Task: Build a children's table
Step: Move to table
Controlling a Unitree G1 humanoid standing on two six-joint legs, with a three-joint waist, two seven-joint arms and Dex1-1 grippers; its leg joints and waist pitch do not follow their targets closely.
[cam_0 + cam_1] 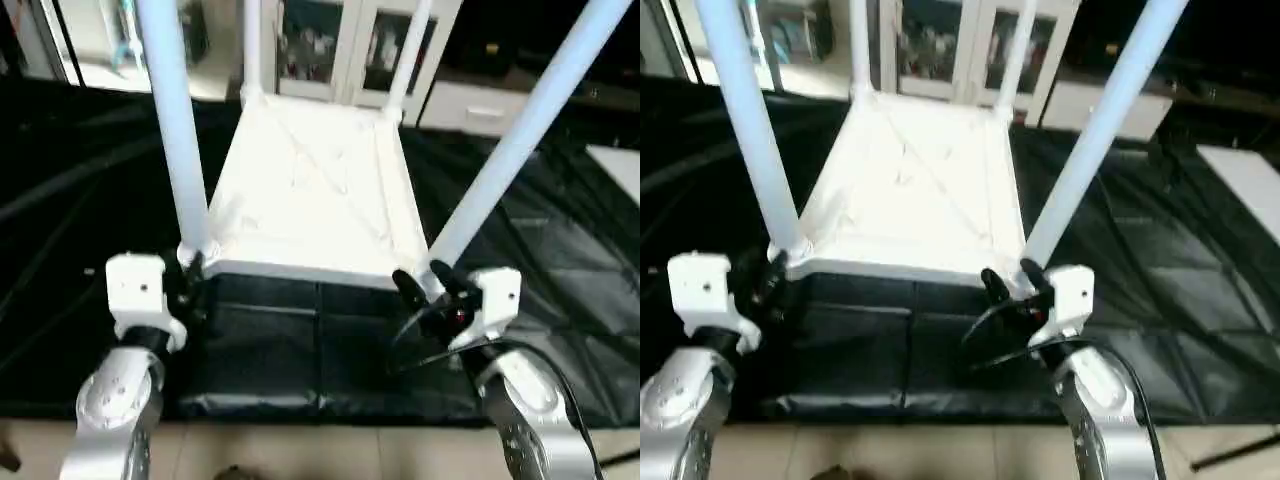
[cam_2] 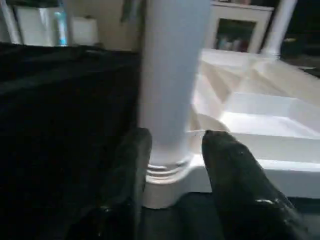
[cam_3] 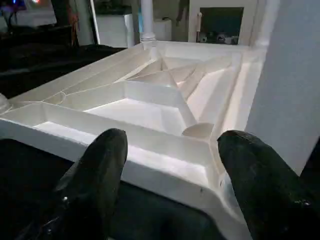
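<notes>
The children's table lies upside down on the black cloth, its X-ribbed underside (image 1: 310, 190) facing up. Its legs stand upright from the corner lobes. My left gripper (image 1: 190, 275) is at the base of the near-left leg (image 1: 180, 130). In the left wrist view its black fingers (image 2: 132, 165) flank the leg's ribbed collar (image 2: 167, 167), one close against it and the other a little apart, so the gripper is open. My right gripper (image 1: 420, 278) is open at the near-right corner. Its fingers (image 3: 100, 165) straddle the top's near rim (image 3: 150, 160), beside the near-right leg (image 1: 510, 140).
The black-cloth work table (image 1: 300, 350) ends in a front edge just before my forearms. The far legs (image 1: 252, 45) (image 1: 408, 60) rise in front of a glass-door cabinet (image 1: 330, 40). A black cable (image 1: 440, 350) loops off my right wrist. A white surface (image 1: 620, 165) lies at the far right.
</notes>
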